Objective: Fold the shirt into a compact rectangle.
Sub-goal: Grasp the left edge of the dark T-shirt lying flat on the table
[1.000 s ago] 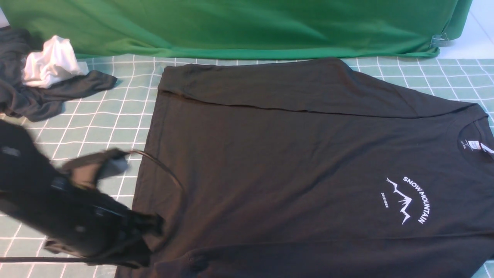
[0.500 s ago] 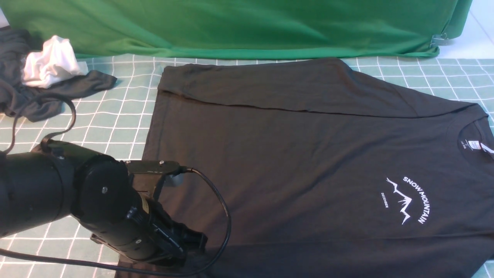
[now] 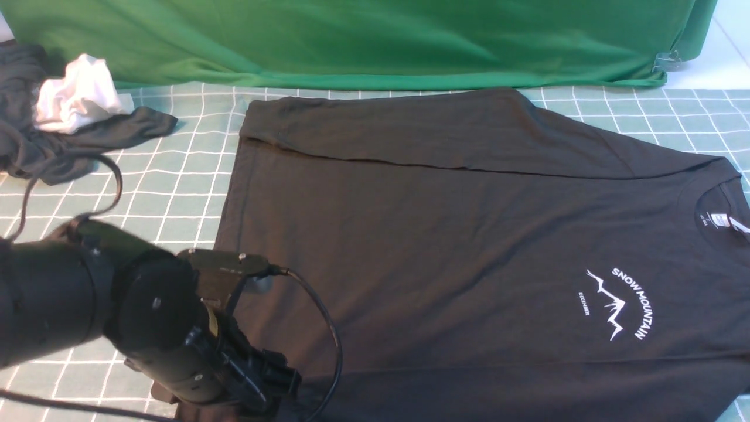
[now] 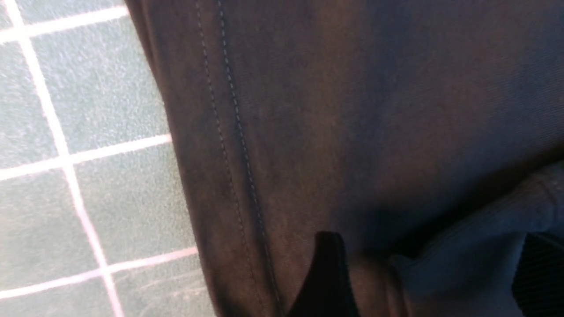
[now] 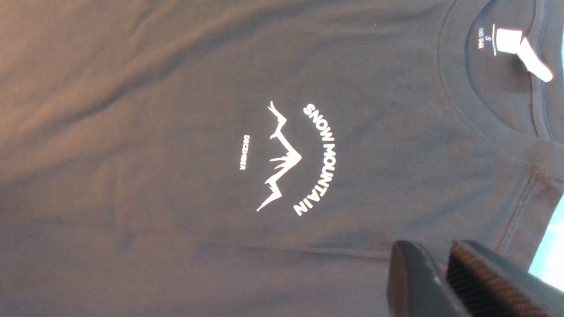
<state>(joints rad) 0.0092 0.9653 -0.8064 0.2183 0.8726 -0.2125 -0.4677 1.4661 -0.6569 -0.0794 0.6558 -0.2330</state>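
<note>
We see the shirt (image 3: 445, 234) spread flat on the green checked mat (image 3: 170, 193), filling the middle and right of the scene. Its hem is to the left and its collar to the right. The far sleeve is folded in over the body, leaving a long crease along the far side. The white mountain print (image 3: 621, 305) sits near the right end, with the neck label (image 3: 720, 221) just beyond it inside the collar.

The left gripper (image 3: 275, 381) is down at the near left corner of the shirt, over the hem. In the left wrist view its 2 fingers (image 4: 326, 273) stand wide apart, with a raised ridge of dark cloth lying between them and not pinched.

The right gripper (image 5: 434, 253) shows only in its own wrist view, above the shirt near the shoulder seam. Its 2 fingers are slightly open, and we see nothing between them.

At the far left a dark grey garment (image 3: 58, 146) lies bunched with a white cloth (image 3: 79, 94) on it, well apart from the shirt. A green backdrop (image 3: 351, 41) hangs along the far edge.
</note>
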